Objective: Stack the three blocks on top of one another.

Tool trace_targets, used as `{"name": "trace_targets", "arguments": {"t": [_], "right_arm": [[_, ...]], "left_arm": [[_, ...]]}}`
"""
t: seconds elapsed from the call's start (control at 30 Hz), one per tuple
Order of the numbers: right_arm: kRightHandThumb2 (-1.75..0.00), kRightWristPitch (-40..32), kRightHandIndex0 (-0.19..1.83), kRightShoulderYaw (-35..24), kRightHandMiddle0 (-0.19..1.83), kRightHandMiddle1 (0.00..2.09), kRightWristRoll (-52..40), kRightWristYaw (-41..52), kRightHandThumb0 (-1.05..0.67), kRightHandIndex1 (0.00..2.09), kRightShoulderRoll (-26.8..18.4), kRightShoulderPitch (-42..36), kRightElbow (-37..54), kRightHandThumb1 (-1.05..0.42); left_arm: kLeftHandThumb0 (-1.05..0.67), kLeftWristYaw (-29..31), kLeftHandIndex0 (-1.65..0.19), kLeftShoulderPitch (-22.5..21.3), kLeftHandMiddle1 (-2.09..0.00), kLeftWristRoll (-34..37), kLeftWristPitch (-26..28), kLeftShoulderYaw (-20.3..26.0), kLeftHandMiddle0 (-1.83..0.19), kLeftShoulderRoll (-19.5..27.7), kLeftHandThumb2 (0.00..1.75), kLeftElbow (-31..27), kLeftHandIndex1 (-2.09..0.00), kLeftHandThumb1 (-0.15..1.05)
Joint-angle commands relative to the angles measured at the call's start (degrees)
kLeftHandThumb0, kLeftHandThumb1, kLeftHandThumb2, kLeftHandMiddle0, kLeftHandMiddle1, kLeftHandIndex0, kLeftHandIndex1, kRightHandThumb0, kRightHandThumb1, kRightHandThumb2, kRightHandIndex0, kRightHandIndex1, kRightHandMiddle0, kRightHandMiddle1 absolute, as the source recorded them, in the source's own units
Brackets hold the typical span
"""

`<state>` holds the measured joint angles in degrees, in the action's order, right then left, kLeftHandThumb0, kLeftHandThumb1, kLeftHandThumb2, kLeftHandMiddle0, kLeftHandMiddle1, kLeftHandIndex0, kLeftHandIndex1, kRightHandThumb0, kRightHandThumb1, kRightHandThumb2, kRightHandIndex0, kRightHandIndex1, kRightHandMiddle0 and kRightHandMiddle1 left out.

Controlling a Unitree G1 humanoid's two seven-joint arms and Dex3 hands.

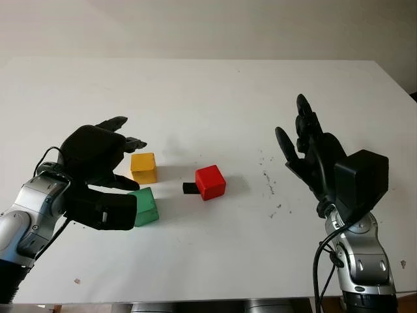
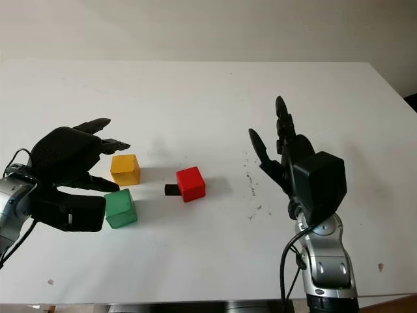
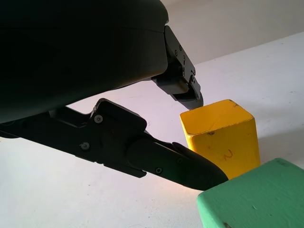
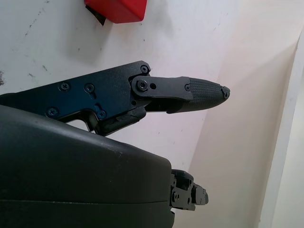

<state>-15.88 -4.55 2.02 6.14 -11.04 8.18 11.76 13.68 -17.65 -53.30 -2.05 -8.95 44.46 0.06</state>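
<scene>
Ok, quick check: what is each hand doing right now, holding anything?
Left hand: open, holding nothing, beside the yellow cube block and green cube block.
Right hand: open, holding nothing, raised over the white table, right of the red cube block.

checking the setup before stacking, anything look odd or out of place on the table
Mostly fine: the yellow block, green block and red block sit apart, unstacked. One oddity: a small black piece lies against the red block's side. Dark specks mark the table.
</scene>
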Motion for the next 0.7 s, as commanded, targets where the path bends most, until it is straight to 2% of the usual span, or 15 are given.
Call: {"name": "trace_targets", "arguments": {"t": [0.0,0.27,0.4,0.47,0.67], "right_arm": [[-0.42,1.05,-0.13,-0.26,-0.04,0.06,0.21,-0.01,-0.68,0.06,-0.82,-0.45,1.07,-1.05],[-0.41,3.32,-0.14,-0.62,-0.05,0.05,-0.08,0.64,-0.69,0.06,-1.12,-0.74,0.29,-1.05],[-0.41,3.03,-0.13,-0.41,-0.04,0.06,0.53,0.19,-0.69,0.06,-1.23,-0.73,0.61,-1.05],[-0.41,3.01,-0.13,-0.33,-0.04,0.06,0.67,0.11,-0.69,0.06,-1.26,-0.69,0.70,-1.05],[-0.41,3.20,-0.14,-0.71,-0.05,0.05,-0.28,0.25,-0.68,0.05,-0.96,-0.67,0.52,-1.05]], "left_arm": [[-0.85,0.82,-0.52,-0.11,-0.06,0.42,0.37,-0.11,-0.18,0.23,0.06,-0.72,-0.20,1.04],[-0.81,0.38,-0.55,-0.26,-0.06,1.66,-0.63,0.01,-0.21,0.25,0.06,-0.05,-0.28,1.05],[-0.76,0.58,-0.35,-0.14,-0.06,2.44,-0.64,0.29,-0.24,0.14,0.06,-0.13,-0.73,1.05],[-0.70,0.13,-0.30,-0.06,-0.06,2.89,-1.10,0.37,-0.26,0.26,0.08,0.14,-0.88,1.05],[-0.52,-0.27,-0.26,-0.03,-0.06,5.35,-2.13,0.79,-0.29,0.19,0.16,1.05,-1.09,1.05]]}}
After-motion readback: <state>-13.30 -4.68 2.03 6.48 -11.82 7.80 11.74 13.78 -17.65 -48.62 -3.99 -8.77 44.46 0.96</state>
